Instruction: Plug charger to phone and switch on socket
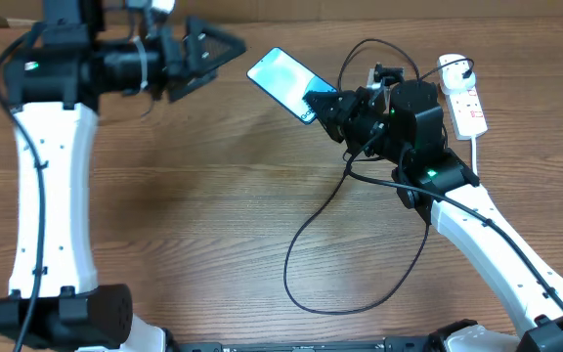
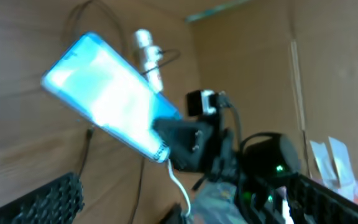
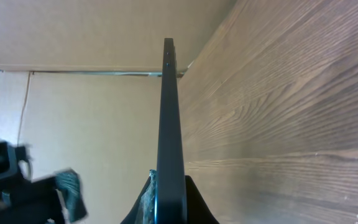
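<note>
The right gripper (image 1: 328, 106) clamped one end of the slim blue-screened smartphone (image 1: 283, 80), holding it screen up above the wooden table (image 1: 194, 215). The left gripper (image 1: 208, 54) stood wide and empty. The step in hand appeared to be passing the phone to the left gripper. Next, the thin black charger cable (image 1: 301, 244) needs its connector tip grasped.

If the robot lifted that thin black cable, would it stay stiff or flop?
Probably flop: the cable lies in loose curves on the table. It looks thin, so it is likely light. It seems to run to the socket, so it might pull taut.
</note>
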### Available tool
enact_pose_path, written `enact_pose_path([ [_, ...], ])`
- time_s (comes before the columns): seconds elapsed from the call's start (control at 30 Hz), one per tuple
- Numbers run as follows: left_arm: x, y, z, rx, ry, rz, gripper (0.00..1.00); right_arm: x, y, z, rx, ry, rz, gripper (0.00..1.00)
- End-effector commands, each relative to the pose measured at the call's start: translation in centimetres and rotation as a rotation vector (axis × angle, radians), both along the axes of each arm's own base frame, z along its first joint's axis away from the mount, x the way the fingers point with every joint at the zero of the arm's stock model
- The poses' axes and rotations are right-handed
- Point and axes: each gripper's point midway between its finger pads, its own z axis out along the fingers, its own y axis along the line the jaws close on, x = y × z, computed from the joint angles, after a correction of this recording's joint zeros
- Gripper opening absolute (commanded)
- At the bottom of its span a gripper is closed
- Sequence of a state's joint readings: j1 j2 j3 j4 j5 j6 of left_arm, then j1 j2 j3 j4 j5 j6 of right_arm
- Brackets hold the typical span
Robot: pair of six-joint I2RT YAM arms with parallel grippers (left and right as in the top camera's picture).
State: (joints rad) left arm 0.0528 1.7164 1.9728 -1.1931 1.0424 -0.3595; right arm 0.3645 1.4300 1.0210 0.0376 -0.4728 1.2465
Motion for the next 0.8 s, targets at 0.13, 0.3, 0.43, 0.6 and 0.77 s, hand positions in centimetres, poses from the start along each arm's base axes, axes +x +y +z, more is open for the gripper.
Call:
enact_pose_path([
  [0.13,-0.3,1.4,-1.2,0.059,-0.103,-0.052,1.0,0.3,0.4,3.4,0.073,-0.091,0.008,0.04],
  [0.3,-0.4,-0.7,-3.8,0.054,-0.064,-0.103,1.0,0.5,0.4,4.5,0.091,-0.138,0.007,0.04],
  [0.43,-0.4,-3.8,-8.0,0.064,-0.025,-0.159,1.0,0.7,0.1,4.0,0.077,-0.119,-0.017,0.04],
  [0.6,0.5,-4.1,-10.7,0.08,0.033,-0.105,1.0,0.8,-0.1,3.6,0.068,-0.106,-0.032,0.04],
  [0.77,2.9,-1.8,-9.7,0.029,0.057,0.024,1.0,1.2,-0.8,2.9,0.052,-0.081,-0.061,0.04],
])
